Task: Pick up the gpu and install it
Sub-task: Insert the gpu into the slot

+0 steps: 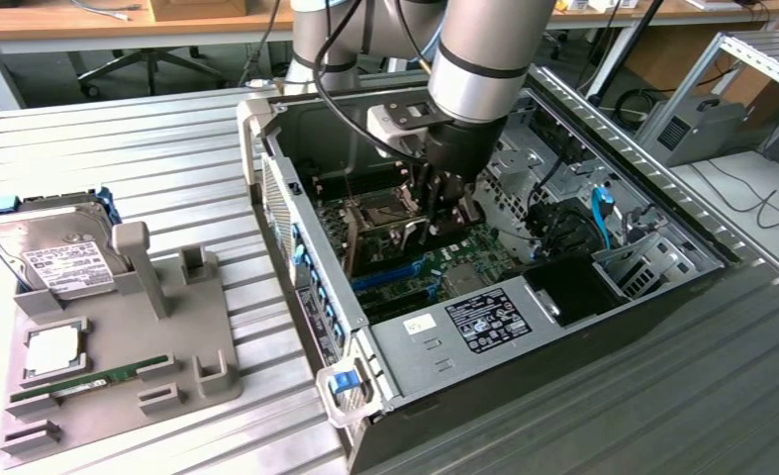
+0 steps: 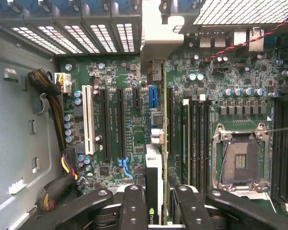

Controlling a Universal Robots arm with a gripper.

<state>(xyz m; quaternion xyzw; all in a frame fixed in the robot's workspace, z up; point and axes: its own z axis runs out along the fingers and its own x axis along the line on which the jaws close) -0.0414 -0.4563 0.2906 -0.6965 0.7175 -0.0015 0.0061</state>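
Note:
My gripper (image 1: 442, 210) reaches down into the open computer case (image 1: 423, 346), above the green motherboard (image 1: 475, 259). It is shut on the gpu (image 2: 154, 165), a thin dark card seen edge-on between my two black fingers (image 2: 134, 206). The card runs along the motherboard (image 2: 120, 72) beside the black expansion slots. Its pale metal bracket (image 2: 156, 33) stops short of the case's rear slot openings. In the exterior view the gpu (image 1: 420, 236) hangs just under the fingers, close to the board. Whether it is seated in a slot I cannot tell.
A white slot (image 2: 89, 120), an empty processor socket (image 2: 240, 160) and cable bundles (image 2: 55, 110) surround the card. On the exterior view's left, a grey holder (image 1: 204, 346) carries a hard drive (image 1: 52, 252), a processor (image 1: 52, 346) and a green memory stick (image 1: 92, 381).

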